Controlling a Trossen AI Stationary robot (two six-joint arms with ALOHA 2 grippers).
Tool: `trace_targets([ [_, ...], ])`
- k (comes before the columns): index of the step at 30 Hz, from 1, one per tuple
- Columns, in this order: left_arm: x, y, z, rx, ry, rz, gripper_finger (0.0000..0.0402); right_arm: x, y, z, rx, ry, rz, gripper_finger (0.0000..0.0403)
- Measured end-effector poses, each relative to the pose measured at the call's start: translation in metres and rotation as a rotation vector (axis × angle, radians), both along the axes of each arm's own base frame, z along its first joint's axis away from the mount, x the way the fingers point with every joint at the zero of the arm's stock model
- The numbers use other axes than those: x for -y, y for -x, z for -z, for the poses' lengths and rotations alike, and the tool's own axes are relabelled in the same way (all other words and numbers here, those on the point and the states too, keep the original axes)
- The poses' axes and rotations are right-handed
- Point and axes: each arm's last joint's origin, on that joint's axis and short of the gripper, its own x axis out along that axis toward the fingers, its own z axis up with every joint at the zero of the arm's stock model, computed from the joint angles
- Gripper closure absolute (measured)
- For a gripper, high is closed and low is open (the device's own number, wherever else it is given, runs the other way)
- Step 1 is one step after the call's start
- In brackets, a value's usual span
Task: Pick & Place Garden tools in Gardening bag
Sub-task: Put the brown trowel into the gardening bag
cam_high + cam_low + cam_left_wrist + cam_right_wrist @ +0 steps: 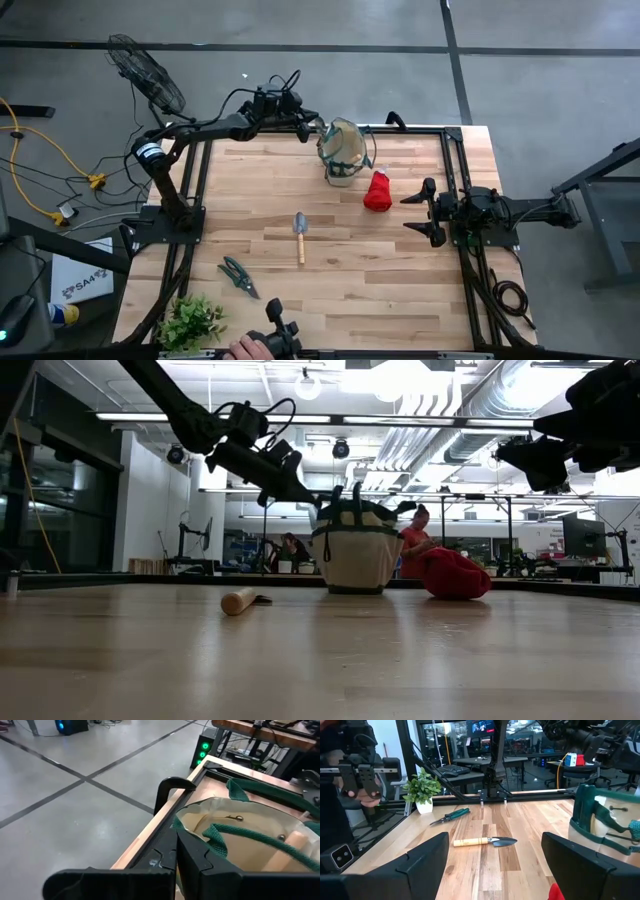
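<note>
Left gripper (318, 131), jaws pinched on the gardening bag (342, 153) rim at the counter's far edge, steadies it (likely). Right gripper (424, 212) waits, jaws wide and empty, nr red bundle (378, 191); trowel (299, 234) and shears (238, 276) lie mid-counter, so next: drop onto one.

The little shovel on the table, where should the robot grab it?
Probably the trowel is best held by its wooden handle, coming straight down from above. It lies flat with bare table all around, and the round handle suits the open right gripper better than the thin metal blade.
</note>
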Motion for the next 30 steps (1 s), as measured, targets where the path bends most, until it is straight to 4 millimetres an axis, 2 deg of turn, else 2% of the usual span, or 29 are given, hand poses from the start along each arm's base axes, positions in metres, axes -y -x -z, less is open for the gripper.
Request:
trace_targets([
  [10, 0.003, 0.0, 0.002, -0.005, 0.041, 0.073, 0.0401, 0.0, 0.0, 0.0, 0.0, 0.0, 0.0, 0.0092],
  [22, 0.013, 0.012, -0.029, 0.034, -0.009, 0.062, 0.0401, 0.0, 0.0, 0.0, 0.0, 0.0, 0.0, 0.0092],
  [30, 0.017, 0.011, -0.03, 0.023, 0.008, 0.082, 0.0401, 0.0, 0.0, 0.0, 0.0, 0.0, 0.0, 0.0092],
])
